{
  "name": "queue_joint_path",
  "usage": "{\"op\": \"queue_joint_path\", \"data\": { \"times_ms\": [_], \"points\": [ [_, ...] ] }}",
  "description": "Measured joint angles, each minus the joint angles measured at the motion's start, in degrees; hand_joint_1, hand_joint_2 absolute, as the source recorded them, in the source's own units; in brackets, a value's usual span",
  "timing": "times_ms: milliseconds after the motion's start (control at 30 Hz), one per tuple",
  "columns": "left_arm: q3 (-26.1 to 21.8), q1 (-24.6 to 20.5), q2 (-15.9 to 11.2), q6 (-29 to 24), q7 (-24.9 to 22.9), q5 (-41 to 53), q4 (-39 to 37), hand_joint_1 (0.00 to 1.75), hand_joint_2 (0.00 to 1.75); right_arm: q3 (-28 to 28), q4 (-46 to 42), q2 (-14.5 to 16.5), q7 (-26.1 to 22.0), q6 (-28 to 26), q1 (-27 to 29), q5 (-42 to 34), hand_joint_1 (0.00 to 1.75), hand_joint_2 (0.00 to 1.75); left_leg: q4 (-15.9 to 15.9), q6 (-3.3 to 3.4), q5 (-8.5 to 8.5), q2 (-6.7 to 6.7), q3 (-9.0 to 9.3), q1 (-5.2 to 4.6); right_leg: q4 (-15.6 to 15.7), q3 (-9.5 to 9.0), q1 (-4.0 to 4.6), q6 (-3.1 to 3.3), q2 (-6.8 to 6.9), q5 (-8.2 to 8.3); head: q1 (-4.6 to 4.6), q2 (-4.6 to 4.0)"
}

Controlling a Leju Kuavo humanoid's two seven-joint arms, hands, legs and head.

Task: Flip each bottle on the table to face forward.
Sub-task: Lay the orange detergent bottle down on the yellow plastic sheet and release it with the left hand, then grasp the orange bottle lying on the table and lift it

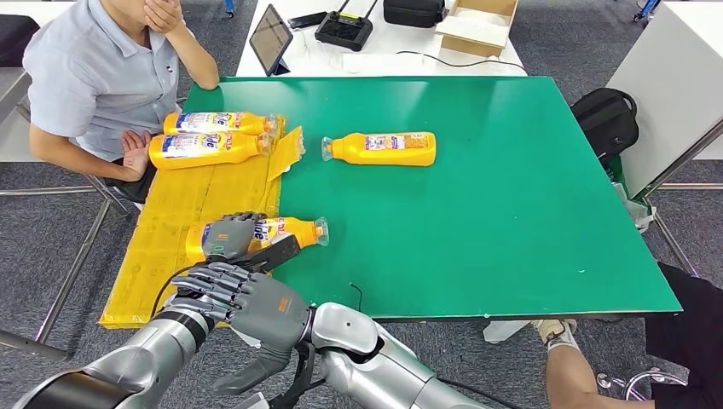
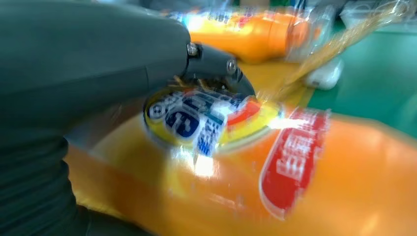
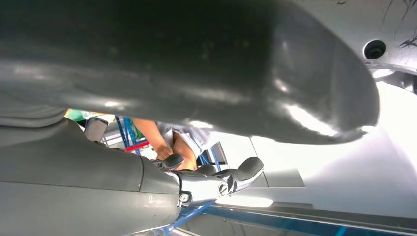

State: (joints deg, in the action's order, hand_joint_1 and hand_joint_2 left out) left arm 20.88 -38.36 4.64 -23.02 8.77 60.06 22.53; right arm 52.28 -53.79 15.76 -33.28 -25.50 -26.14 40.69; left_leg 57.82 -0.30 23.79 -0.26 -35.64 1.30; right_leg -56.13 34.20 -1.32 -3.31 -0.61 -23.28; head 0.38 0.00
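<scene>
An orange bottle (image 1: 294,230) lies on its side at the near edge of the yellow mat (image 1: 170,213), cap pointing right. My left hand (image 1: 232,236) grips its label end; up close its thumb (image 2: 216,64) presses on the blue and yellow label of the bottle (image 2: 305,177). My right hand (image 1: 256,313) hovers just in front of the table edge, over my left wrist, fingers spread and holding nothing (image 3: 206,182). Two more bottles (image 1: 217,123) (image 1: 205,149) lie side by side on the mat's far end. A fourth bottle (image 1: 384,148) lies on the green table (image 1: 511,213), cap pointing left.
A person sits at the table's far left corner, one hand (image 1: 135,153) resting beside the two far bottles. Behind the green table, a white table (image 1: 384,51) carries a tablet, a controller and a box. A black backpack (image 1: 607,115) stands to the right. Another person's foot (image 1: 558,332) is at the near right.
</scene>
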Motion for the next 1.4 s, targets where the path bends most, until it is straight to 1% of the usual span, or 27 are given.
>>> {"op": "queue_joint_path", "data": {
  "times_ms": [167, 233, 300, 467, 533, 633, 700, 767, 900, 967, 1033, 1167, 1400],
  "points": [
    [0.0, 0.0, 0.0, 0.5, 0.5, -0.1, -0.1, 0.00, 1.75, 0.0, 0.2, 0.0, 0.0, 0.0, 0.0, -0.2, 0.00, 0.00, 0.0, 0.00, 0.00, -0.01, 0.01, 0.00, 0.0, -0.04, 0.00, 0.00, 0.00, 0.00, -0.02, 0.00],
    [0.0, -0.1, 0.1, 1.4, 1.5, -0.9, -0.1, 0.00, 1.75, 0.0, 0.2, 0.0, -0.1, 0.0, 0.0, -0.2, 0.00, 0.00, 0.0, 0.00, 0.00, -0.01, 0.02, 0.00, 0.0, -0.05, -0.01, 0.00, 0.00, 0.00, -0.03, 0.00],
    [-0.4, -0.2, 0.2, 4.2, 4.2, -3.3, -0.1, 0.00, 1.75, 0.0, 0.3, 0.0, -0.3, 0.0, 0.0, -0.2, 0.00, 0.00, 0.0, 0.00, 0.00, -0.05, 0.05, -0.01, 0.0, -0.09, -0.01, 0.00, 0.02, -0.01, -0.04, 0.00],
    [-2.8, 0.3, 1.8, 14.5, 13.7, -12.8, 1.6, 0.00, 1.75, -0.6, 0.9, -0.2, -1.4, -0.3, 0.1, -0.2, 0.00, 0.00, 0.0, 0.00, 0.00, -0.24, 0.13, -0.02, 0.0, -0.27, -0.02, 0.00, 0.20, -0.03, -0.02, 0.00],
    [-3.5, 0.8, 2.4, 17.0, 15.7, -15.3, 2.8, 0.00, 1.75, -0.8, 1.2, -0.2, -1.8, -0.4, 0.1, -0.3, 0.00, 0.00, 0.0, 0.00, 0.00, -0.23, 0.14, -0.03, 0.0, -0.27, -0.02, 0.00, 0.19, -0.02, -0.02, 0.00],
    [-4.3, 1.9, 3.0, 19.3, 18.7, -19.5, 4.8, 0.00, 1.75, -1.2, 1.6, -0.2, -2.2, -0.5, 0.1, -0.3, 0.00, 0.00, 0.0, -0.01, -0.04, -0.22, 0.15, -0.03, 0.0, -0.25, -0.02, 0.00, 0.19, -0.01, -0.03, 0.00],
    [-5.1, 3.1, 3.5, 19.9, 20.7, -24.3, 6.9, 0.00, 1.75, -1.4, 1.9, -0.2, -2.6, -0.7, 0.1, -0.6, 0.00, 0.00, 0.0, -0.01, -0.08, -0.22, 0.15, -0.02, 0.0, -0.24, -0.02, -0.01, 0.19, 0.00, -0.03, 0.00],
    [-6.3, 4.8, 4.3, 19.0, 22.1, -30.1, 10.1, 0.00, 1.75, -1.7, 1.9, -0.2, -3.5, -1.0, 0.2, -1.6, 0.00, 0.00, 0.0, 0.00, -0.10, -0.22, 0.13, -0.02, 0.0, -0.21, -0.02, -0.01, 0.19, 0.01, -0.02, 0.00],
    [-8.2, 8.4, 6.4, 17.9, 22.7, -41.1, 18.4, 0.00, 1.75, -2.2, -1.6, -0.1, -4.7, -1.8, 1.8, -5.7, 0.00, 0.00, 0.0, 0.00, -0.09, -0.22, 0.01, -0.03, 0.0, -0.12, -0.02, -0.02, 0.19, 0.01, -0.03, 0.00],
    [-8.4, 9.6, 7.1, 17.6, 22.5, -44.7, 21.8, 0.00, 1.75, -2.3, -4.9, -0.2, -4.7, -3.4, 2.7, -7.5, 0.00, 0.87, 0.0, 0.00, -0.08, -0.22, -0.08, -0.03, 0.0, -0.03, -0.02, -0.02, 0.19, 0.00, -0.03, 0.00],
    [-8.4, 10.4, 7.5, 16.4, 22.1, -46.5, 24.3, 0.00, 1.75, -2.3, -8.6, -0.3, -4.7, -5.9, 3.3, -9.2, 0.00, 1.75, 0.0, 0.00, -0.08, -0.21, -0.12, -0.03, 0.0, 0.03, -0.02, -0.01, 0.19, 0.00, -0.03, 0.00],
    [-8.0, 11.0, 8.1, 13.3, 20.4, -46.1, 26.4, 0.00, 1.75, -2.2, -15.2, -0.9, -4.7, -9.7, 4.1, -11.4, 0.00, 1.75, 0.0, 0.00, -0.08, -0.22, -0.13, -0.03, 0.0, 0.04, -0.02, -0.01, 0.19, 0.00, -0.04, 0.00],
    [-7.5, 11.2, 8.6, 12.2, 19.9, -45.7, 27.2, 0.00, 1.75, -2.2, -20.6, -1.8, -4.7, -10.2, 5.0, -11.7, 0.00, 1.75, 0.0, 0.01, -0.09, -0.21, -0.12, -0.03, 0.0, 0.04, -0.02, -0.01, 0.19, 0.00, -0.03, 0.00]
  ]
}}
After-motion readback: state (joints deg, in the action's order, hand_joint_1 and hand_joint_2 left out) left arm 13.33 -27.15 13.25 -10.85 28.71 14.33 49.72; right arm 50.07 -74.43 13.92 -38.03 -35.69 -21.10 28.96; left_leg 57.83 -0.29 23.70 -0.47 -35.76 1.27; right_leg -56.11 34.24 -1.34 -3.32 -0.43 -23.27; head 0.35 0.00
